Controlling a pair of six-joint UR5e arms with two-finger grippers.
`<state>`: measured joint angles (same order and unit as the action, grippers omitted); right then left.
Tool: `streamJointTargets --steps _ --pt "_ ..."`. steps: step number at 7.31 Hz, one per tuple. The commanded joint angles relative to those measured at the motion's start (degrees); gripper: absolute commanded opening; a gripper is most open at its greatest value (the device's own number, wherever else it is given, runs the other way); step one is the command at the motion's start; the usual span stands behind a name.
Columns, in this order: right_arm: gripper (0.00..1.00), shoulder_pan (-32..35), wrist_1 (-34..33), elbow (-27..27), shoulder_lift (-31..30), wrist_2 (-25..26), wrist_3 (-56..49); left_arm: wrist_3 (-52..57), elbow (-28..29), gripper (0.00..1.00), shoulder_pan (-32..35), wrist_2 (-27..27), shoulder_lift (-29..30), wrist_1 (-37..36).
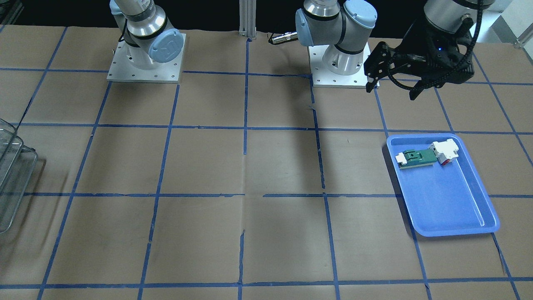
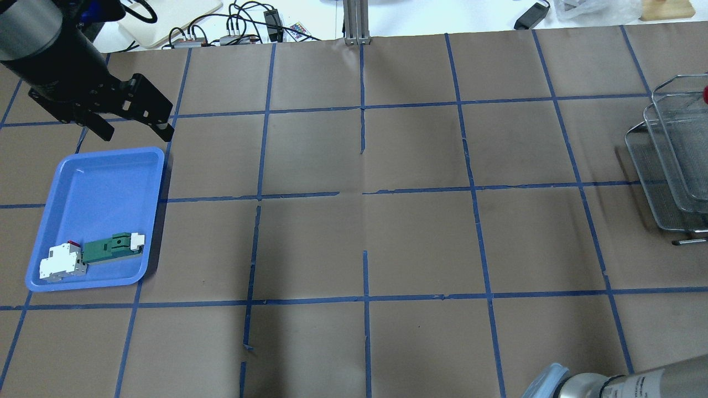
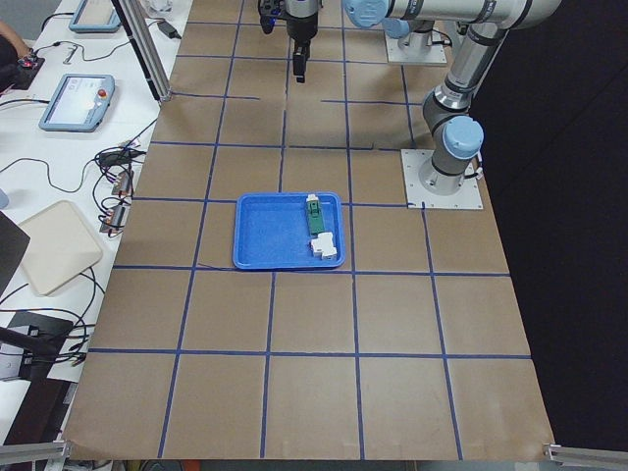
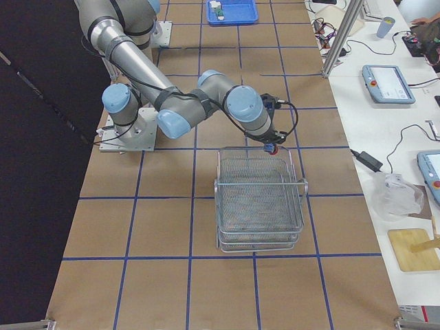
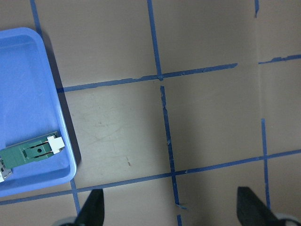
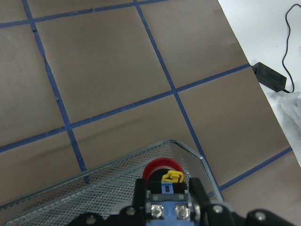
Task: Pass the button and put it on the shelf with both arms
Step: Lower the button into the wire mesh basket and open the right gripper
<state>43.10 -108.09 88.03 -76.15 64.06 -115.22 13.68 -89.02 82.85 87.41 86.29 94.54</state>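
Observation:
The button (image 6: 162,172), with red cap and yellow collar, is held in my right gripper (image 6: 168,193), which is shut on its body. It hangs just over the far rim of the silver wire-mesh shelf (image 6: 94,188). The exterior right view shows the gripper (image 4: 273,144) at the shelf's (image 4: 260,199) far edge. In the overhead view the shelf (image 2: 669,166) is at the right edge, with the red cap (image 2: 705,92) just visible. My left gripper (image 2: 136,134) is open and empty, hovering beyond the blue tray; it also shows in the front-facing view (image 1: 392,92).
A blue plastic tray (image 2: 94,182) holds a green-and-white flat connector (image 2: 110,247) and a white block part (image 2: 62,262); it also shows in the front-facing view (image 1: 449,208). Brown paper with a blue tape grid covers the table. Cables and devices lie past the far edge.

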Motion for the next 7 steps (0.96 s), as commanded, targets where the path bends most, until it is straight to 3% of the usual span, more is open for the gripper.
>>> streamJointTargets --steps 1,3,5,6,7 --pt "0.05 -1.1 -1.0 0.0 1.7 2.3 0.3 -4.6 -3.1 1.0 4.0 2.6 -0.8 -5.5" --pt "0.13 -2.1 -0.9 0.1 2.1 2.6 0.7 -4.4 -3.4 1.0 4.0 2.4 -0.9 -6.5" --pt "0.29 -2.1 -0.3 0.3 2.1 3.8 2.0 -4.1 -3.4 1.0 4.0 2.4 -1.1 -6.5" --pt "0.5 -2.1 -0.1 0.6 2.1 4.1 3.1 -4.0 -3.4 1.0 4.0 2.4 -1.2 -6.5" --pt "0.59 -2.1 0.4 0.6 2.1 4.1 4.1 -4.1 -3.4 1.0 4.0 2.4 -1.3 -6.4"
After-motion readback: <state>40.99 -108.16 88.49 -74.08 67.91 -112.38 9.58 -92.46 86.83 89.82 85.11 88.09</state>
